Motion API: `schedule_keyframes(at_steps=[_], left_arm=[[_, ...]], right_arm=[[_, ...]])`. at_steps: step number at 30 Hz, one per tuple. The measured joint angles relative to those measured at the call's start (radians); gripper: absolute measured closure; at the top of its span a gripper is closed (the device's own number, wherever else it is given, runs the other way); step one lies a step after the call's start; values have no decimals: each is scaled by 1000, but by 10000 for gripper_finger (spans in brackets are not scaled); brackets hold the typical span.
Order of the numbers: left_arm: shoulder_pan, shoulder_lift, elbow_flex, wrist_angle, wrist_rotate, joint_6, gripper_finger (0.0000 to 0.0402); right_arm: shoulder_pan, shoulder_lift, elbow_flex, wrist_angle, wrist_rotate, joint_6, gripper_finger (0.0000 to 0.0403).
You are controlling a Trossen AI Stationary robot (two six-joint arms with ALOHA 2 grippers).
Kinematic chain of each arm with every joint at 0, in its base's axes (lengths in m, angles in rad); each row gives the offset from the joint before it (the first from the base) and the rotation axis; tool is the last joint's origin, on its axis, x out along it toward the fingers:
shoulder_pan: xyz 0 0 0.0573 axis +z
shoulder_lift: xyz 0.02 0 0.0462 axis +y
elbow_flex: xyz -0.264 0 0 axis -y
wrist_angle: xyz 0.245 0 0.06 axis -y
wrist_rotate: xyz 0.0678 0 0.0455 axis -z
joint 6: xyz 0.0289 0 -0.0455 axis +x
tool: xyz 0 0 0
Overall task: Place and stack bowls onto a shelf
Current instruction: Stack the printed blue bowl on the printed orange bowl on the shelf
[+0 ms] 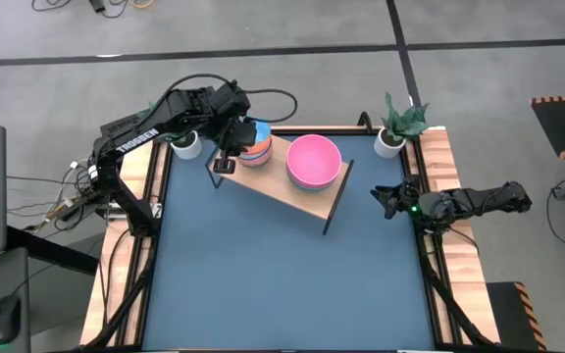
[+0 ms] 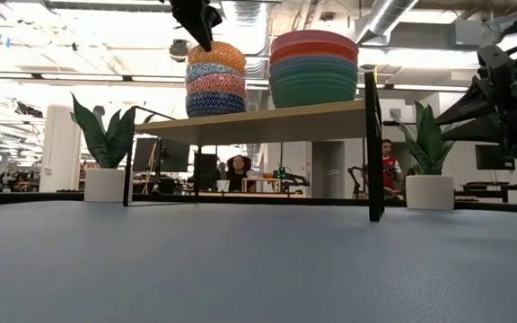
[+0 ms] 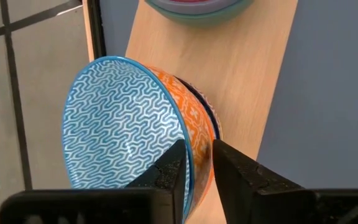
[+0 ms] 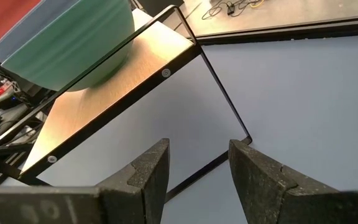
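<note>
The wooden shelf [image 1: 307,196] stands aslant at the table's far side. It carries a stack of large bowls, pink on top [image 1: 313,162], green at the bottom [image 4: 61,37]. Beside it is a stack of small patterned bowls [image 2: 215,81]. The top small bowl [image 3: 123,130] is orange outside and blue-white inside. My left gripper [image 3: 197,165] is over the small stack, part open around that top bowl's rim. My right gripper [image 4: 197,155] is open and waits by the table's right rail, just off the shelf's right end. My left gripper straddles the top small bowl's rim [image 3: 190,158], one finger [image 3: 169,171] inside the bowl and one [image 3: 232,168] outside against the orange wall. The fingers come from above, pointing down. The bowl sits nested upright on the stack below it [image 2: 215,99].
White pots with green plants stand at the far corners [image 1: 186,145] [image 1: 390,142]. Wooden rails [image 1: 439,167] run along the table's sides. The blue table top [image 1: 282,284] stretches from the shelf to the near edge. People show in the room beyond [image 2: 237,170].
</note>
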Motion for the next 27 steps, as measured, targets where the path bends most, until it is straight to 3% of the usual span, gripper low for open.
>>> schedule_keyframes(at_steps=[7,27], left_arm=[[-1,0,0,-2,-12,-3,312],[-56,-1,0,-2,-128,-9,310]], right_arm=[[0,0,0,0,0,0,212],[0,0,0,0,0,0,212]])
